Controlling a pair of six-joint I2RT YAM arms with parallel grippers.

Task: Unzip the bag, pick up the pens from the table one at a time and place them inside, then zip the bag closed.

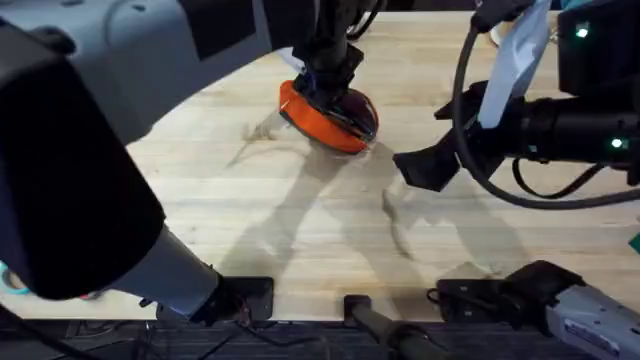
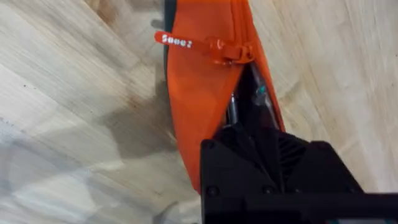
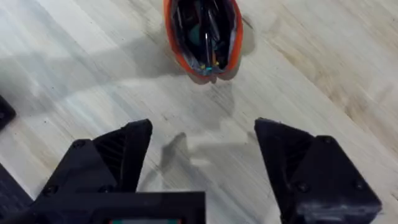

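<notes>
The left tool (image 1: 333,88) reaches down onto the orange bag (image 1: 322,118) on the light wooden table (image 1: 250,220), clenched in the bag's mouth beside the zipper pull (image 2: 205,45). The bag gapes open, with pens (image 3: 208,37) inside it. To the right, the right tool (image 1: 425,165) hovers over bare table near the bag, released, fingers (image 3: 115,158) wide apart.
</notes>
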